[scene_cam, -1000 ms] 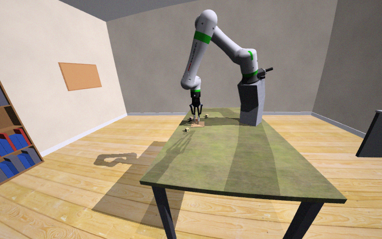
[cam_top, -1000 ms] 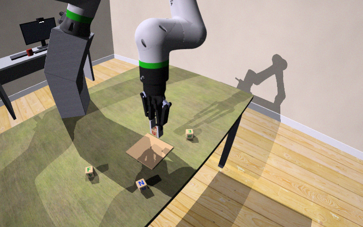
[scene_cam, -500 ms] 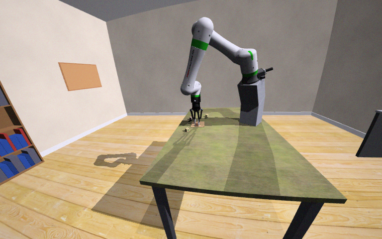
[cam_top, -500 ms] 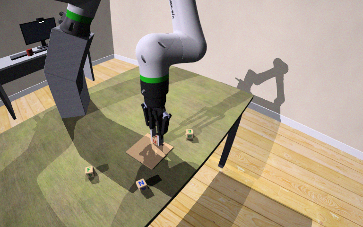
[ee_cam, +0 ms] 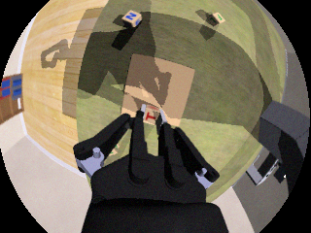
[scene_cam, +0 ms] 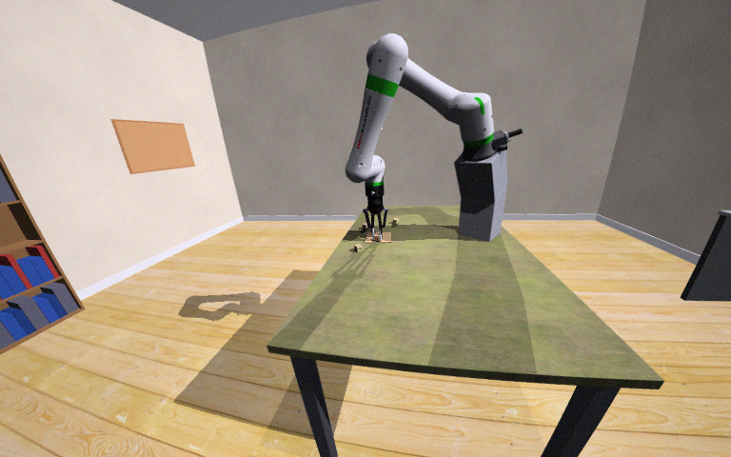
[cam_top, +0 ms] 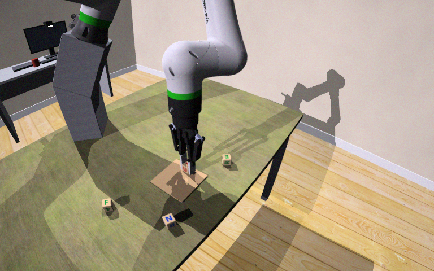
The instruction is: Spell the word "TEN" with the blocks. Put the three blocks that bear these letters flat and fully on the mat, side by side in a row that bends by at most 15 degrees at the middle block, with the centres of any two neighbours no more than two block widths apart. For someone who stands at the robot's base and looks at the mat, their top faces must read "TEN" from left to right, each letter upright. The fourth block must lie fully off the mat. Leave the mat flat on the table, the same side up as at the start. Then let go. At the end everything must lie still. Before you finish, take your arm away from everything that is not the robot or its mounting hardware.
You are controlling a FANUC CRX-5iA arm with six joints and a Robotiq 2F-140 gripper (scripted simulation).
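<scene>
My gripper (cam_top: 187, 168) is shut on a wooden block with red letters (cam_top: 186, 167) and holds it just over the far corner of the brown mat (cam_top: 178, 183). In the wrist view the block (ee_cam: 151, 116) shows a red letter between my fingertips at the near edge of the mat (ee_cam: 158, 84). The E block (cam_top: 226, 160) lies on the table to the right of the mat. The N block (cam_top: 169, 219) lies near the front table edge, and the F block (cam_top: 107, 203) lies to the left. Both also show in the wrist view, the N block (ee_cam: 131, 18) and the F block (ee_cam: 216, 18). In the exterior view the gripper (scene_cam: 375, 232) looks tiny.
The grey robot pedestal (cam_top: 81, 89) stands at the back left of the table. The table edge (cam_top: 243, 197) runs close to the right of the mat and the N block.
</scene>
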